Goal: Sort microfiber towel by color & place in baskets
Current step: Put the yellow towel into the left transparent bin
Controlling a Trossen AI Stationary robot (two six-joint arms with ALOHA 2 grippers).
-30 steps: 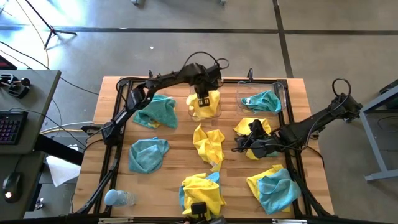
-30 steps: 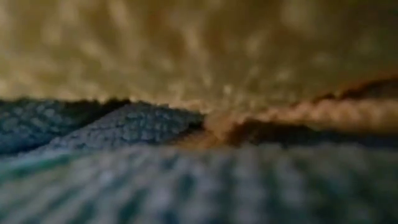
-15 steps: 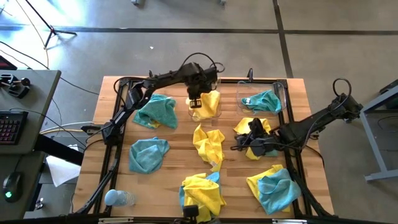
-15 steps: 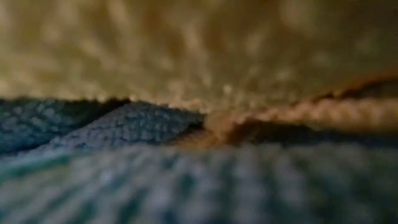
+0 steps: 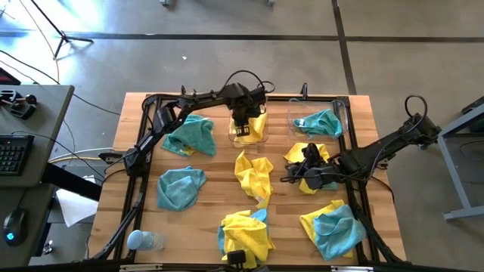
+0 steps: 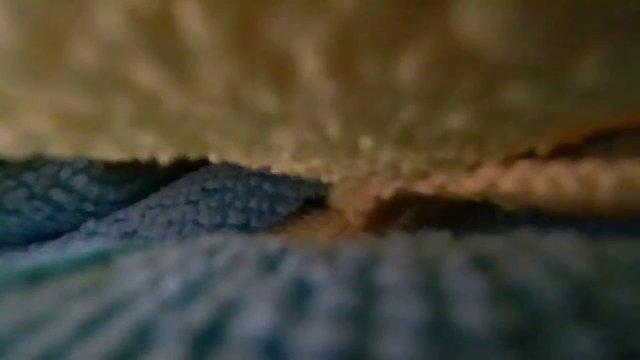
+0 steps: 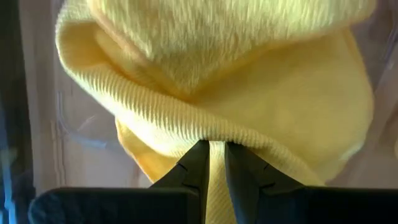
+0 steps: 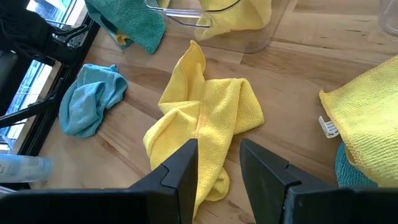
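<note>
Fingers of the left gripper (image 7: 212, 163) are clamped on a fold of yellow towel (image 5: 255, 123), right over the clear basket (image 5: 249, 137) at the back of the surface. Best, I'd say, to lower until the bulk sits inside the walls, then let go, so nothing drapes over the rim. Right gripper (image 8: 219, 163) hangs beside another yellow towel (image 8: 205, 121) mid-surface, fingers apart, holding nothing.

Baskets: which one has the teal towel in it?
The right basket, near the table's far right corner, holds a teal towel. The middle basket holds yellow, pinched by the left gripper.
</note>
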